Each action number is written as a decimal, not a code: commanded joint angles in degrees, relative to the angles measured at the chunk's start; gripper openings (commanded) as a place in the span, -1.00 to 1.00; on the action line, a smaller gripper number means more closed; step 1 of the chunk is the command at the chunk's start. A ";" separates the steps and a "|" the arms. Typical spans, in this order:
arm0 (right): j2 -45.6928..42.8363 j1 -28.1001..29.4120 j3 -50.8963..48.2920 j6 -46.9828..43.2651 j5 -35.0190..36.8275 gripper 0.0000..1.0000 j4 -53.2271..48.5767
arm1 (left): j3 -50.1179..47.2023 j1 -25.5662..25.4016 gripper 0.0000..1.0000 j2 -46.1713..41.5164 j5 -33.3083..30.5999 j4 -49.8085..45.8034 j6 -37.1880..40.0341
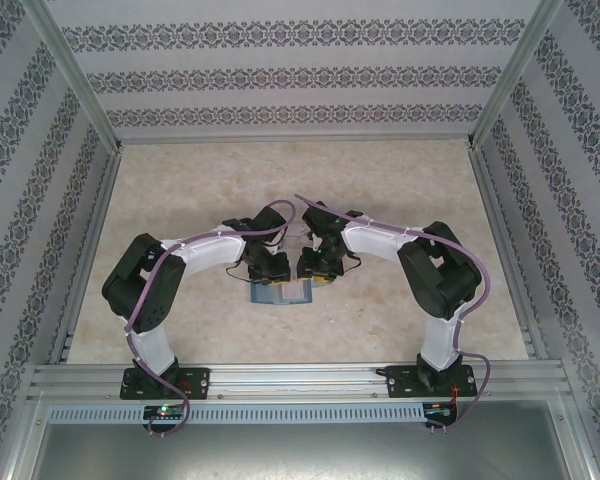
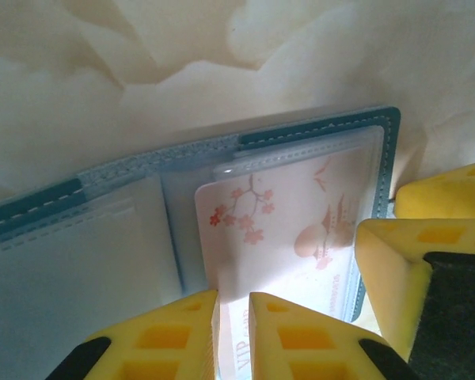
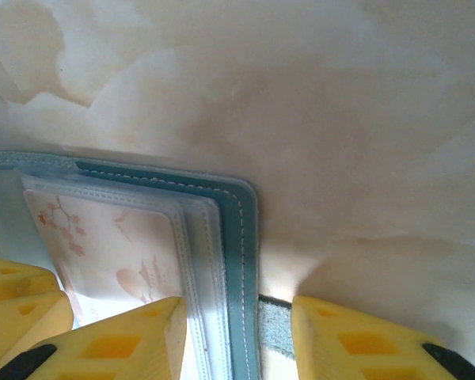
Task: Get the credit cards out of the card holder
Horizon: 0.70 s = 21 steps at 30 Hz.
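1. Teal-blue stitched bifold card holder [image 2: 317, 131] is seen opened flat on the marbled beige counter [image 2: 142, 63], just ahead of the left claw [image 2: 233, 305].
2. A pale, thin credit card [image 2: 285, 229] with pink blossom marks is pinched by that closed claw, partly inside its clear sleeve [image 2: 364, 158].
3. The holder's edge is straddled by the right claw [image 3: 237, 313], jaws spread, nothing gripped.
4. Extraction is judged in hand; a straight backward pull is called for next.

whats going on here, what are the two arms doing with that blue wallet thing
Both arms are bent over the open teal card holder lying on the table. The left gripper is pinched on a pale card with a pink blossom print, which looks partly inside its clear sleeve. The right gripper is open, its fingers straddling the holder's stitched outer edge. The card is not out yet.
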 commanded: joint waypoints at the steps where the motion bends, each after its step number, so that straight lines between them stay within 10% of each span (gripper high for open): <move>1: 1.79 0.60 1.14 -1.14 2.32 -0.20 -2.58 | 0.53 0.53 -0.64 1.09 -1.75 -3.12 1.03; 21: 3.20 1.05 2.37 -2.33 5.60 -0.25 -5.81 | 0.89 0.53 -0.61 3.37 -3.80 -5.23 2.20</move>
